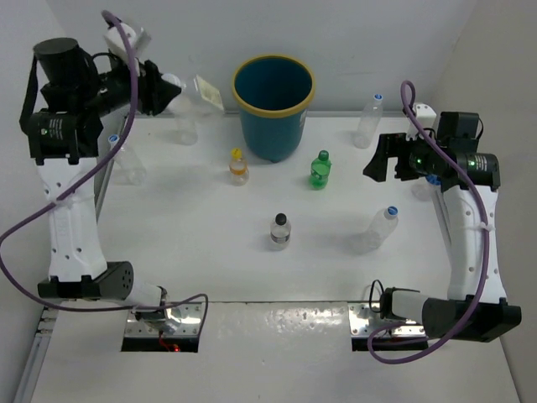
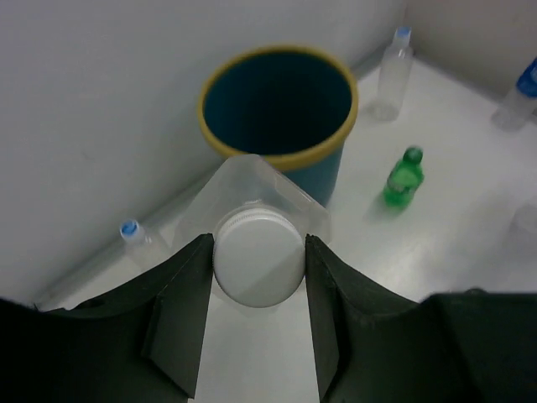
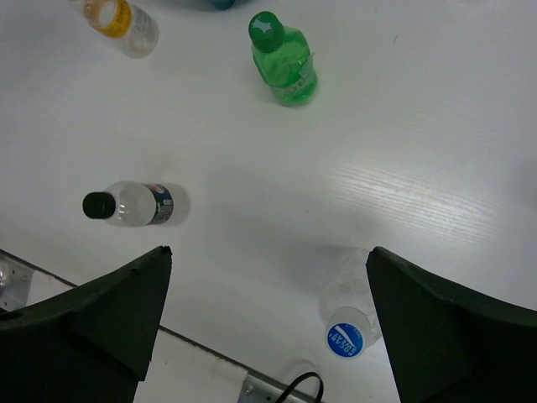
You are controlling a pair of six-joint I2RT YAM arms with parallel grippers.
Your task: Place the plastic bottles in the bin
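My left gripper (image 1: 174,89) is shut on the white cap of a clear bottle (image 1: 200,92) and holds it in the air just left of the teal bin (image 1: 270,126). In the left wrist view my left gripper (image 2: 258,250) clamps that cap, with the bin's yellow rim (image 2: 281,159) right beyond the bottle (image 2: 260,189). My right gripper (image 1: 388,158) is open and empty above the table's right side. In the right wrist view my right gripper (image 3: 268,252) hangs wide open over a blue-capped clear bottle (image 3: 348,323) and a black-capped bottle (image 3: 134,204).
On the table stand a yellow-capped bottle (image 1: 238,166), a green bottle (image 1: 320,169), the black-capped bottle (image 1: 280,231) and the blue-capped bottle (image 1: 382,227). More clear bottles (image 1: 183,126) stand at the back right (image 1: 369,120), the left (image 1: 126,159) and behind my left gripper.
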